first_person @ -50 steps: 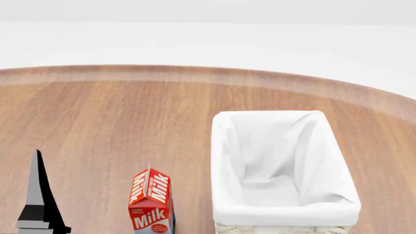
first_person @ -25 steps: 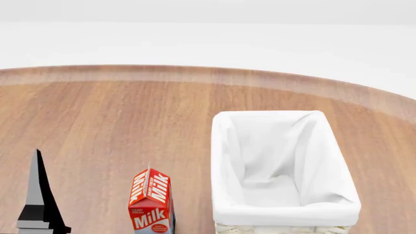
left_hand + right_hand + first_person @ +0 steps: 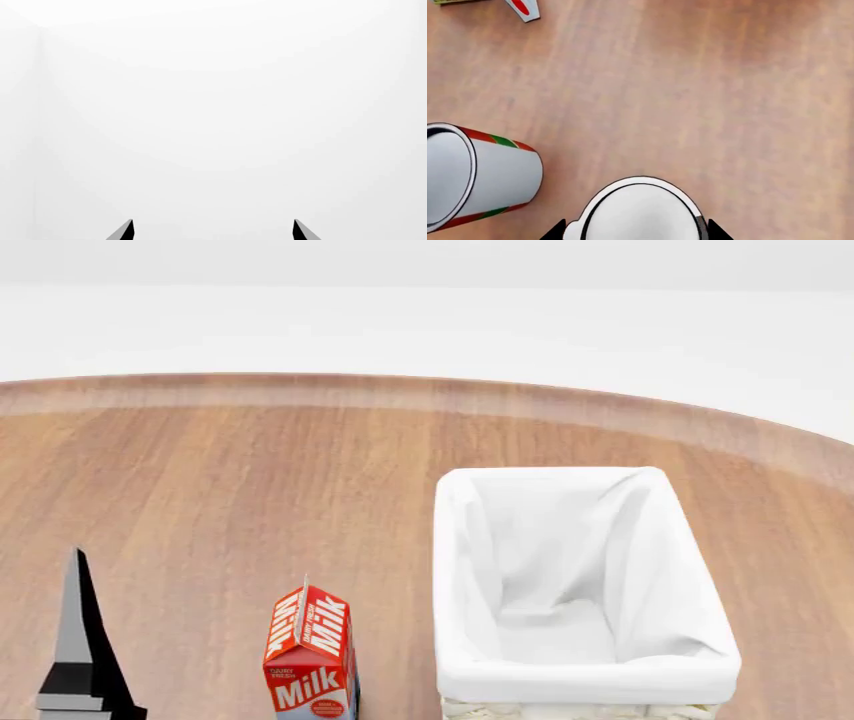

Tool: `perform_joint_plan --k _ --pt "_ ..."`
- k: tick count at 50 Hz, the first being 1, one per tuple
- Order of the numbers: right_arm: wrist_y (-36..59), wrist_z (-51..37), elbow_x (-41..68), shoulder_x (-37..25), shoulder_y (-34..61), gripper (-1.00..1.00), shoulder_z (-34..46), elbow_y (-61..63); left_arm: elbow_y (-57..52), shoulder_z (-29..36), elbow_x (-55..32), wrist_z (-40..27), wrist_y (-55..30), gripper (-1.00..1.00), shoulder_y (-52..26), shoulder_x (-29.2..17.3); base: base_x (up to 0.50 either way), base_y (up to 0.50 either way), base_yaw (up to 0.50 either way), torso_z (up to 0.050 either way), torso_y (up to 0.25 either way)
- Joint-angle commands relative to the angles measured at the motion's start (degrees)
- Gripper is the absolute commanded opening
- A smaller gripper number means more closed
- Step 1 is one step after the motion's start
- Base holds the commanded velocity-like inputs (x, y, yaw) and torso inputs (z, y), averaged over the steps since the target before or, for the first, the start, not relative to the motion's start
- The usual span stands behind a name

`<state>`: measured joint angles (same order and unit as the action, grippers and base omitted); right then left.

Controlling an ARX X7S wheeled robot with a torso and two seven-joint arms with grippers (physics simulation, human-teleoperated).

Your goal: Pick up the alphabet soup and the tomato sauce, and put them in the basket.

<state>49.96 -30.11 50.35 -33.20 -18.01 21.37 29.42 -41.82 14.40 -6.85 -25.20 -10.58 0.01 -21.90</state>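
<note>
Wood surface (image 3: pixel 240 490), white backdrop. Basket (image 3: pixel 587 675) lower right of head view, empty. Right tool (image 3: pixel 635 231) spread wide around pale can top (image 3: pixel 639 212), label hidden. Tomato sauce (image 3: pixel 474 175) centre-left, right wrist view. Left tool (image 3: pixel 212 231) wide, empty. Step: first grasp. Next: close, lift.

A bare simulated room: wooden table (image 3: pixel 267 470), plain white walls, a milk carton (image 3: pixel 311 655).
</note>
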Motion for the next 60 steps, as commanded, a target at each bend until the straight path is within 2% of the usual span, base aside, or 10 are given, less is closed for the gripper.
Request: perform_joint_plan --k 1,14,15,25,37,39,42,48,60 --pt "-0.86 0.7 -0.42 0.23 0.1 1.0 0.49 -1.24 0.48 0.2 0.04 -0.14 0.35 1.0 0.04 -0.12 0.0 0.0 0.0 0.0 0.0" --pt "-2.15 1.1 -0.98 0.08 -0.25 1.0 0.79 -1.05 0.44 0.34 -0.08 -0.3 0.25 1.0 -0.07 -0.32 0.0 0.0 0.0 0.0 0.0" --pt "-2.24 0.72 -1.24 -0.05 -0.4 -1.0 0.8 -0.52 0.37 0.35 -0.11 -0.32 0.17 1.0 -0.07 -0.33 0.0 0.0 0.0 0.0 0.0" --pt "-2.1 -0.59 -0.22 -0.76 -0.06 -1.0 -0.5 1.68 0.44 0.55 -0.14 -0.46 0.24 1.0 -0.1 -0.39 0.0 0.0 0.0 0.0 0.0" --pt "0.3 -6.53 6.84 -4.25 3.39 -1.0 -7.59 12.67 0.57 0.51 -0.33 -0.67 0.47 1.0 0.01 -0.55 0.0 0.0 0.0 0.0 0.001" --pt "-0.82 -5.6 5.48 -4.13 3.8 -1.0 -7.46 11.71 0.92 0.54 -0.32 -0.69 0.76 1.0 0.05 -0.53 0.0 0.0 0.0 0.0 0.0" --pt "1.15 -8.92 10.66 -5.5 5.39 -1.0 -10.39 15.45 1.1 0.7 -0.25 -0.71 0.93 1.0 0.1 -0.51 0.0 0.0 0.0 0.0 0.0" --pt "-0.37 -7.69 8.68 -5.2 5.66 -1.0 -9.87 15.19 1.26 0.74 -0.23 -0.81 1.25 1.0 0.22 -0.58 0.0 0.0 0.0 0.0 0.0" --pt "1.88 -11.83 14.78 -6.44 11.53 -1.0 -12.62 19.29 1.24 0.97 -0.21 -0.94 1.0 1.0 -0.09 -0.71 0.0 0.0 0.0 0.0 0.001"
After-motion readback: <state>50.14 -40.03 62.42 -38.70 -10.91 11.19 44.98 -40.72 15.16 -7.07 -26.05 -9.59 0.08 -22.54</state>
